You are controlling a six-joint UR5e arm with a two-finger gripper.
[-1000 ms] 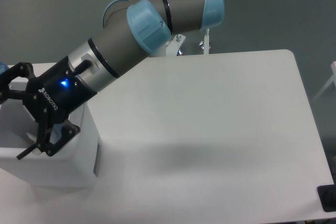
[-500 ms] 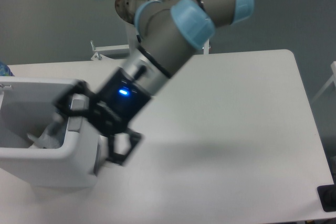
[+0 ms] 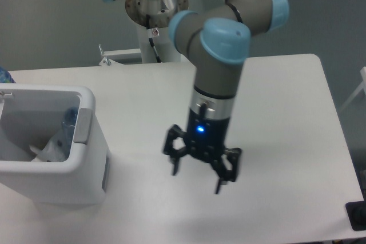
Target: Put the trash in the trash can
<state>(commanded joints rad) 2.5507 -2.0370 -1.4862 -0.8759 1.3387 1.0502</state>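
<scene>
The bottle and wrapper lay inside the trash can at the surface's left edge. The hand hung well to its right, fingers spread, holding nothing.

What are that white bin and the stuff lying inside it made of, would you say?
The trash can looks like molded white plastic: smooth matte walls, rounded corners and a thick rim, with a grey panel on one side. Inside, the bottle seems clear thin plastic, bluish and see-through. The wrapper looks like crumpled translucent film, though it is too small to say for sure.
</scene>
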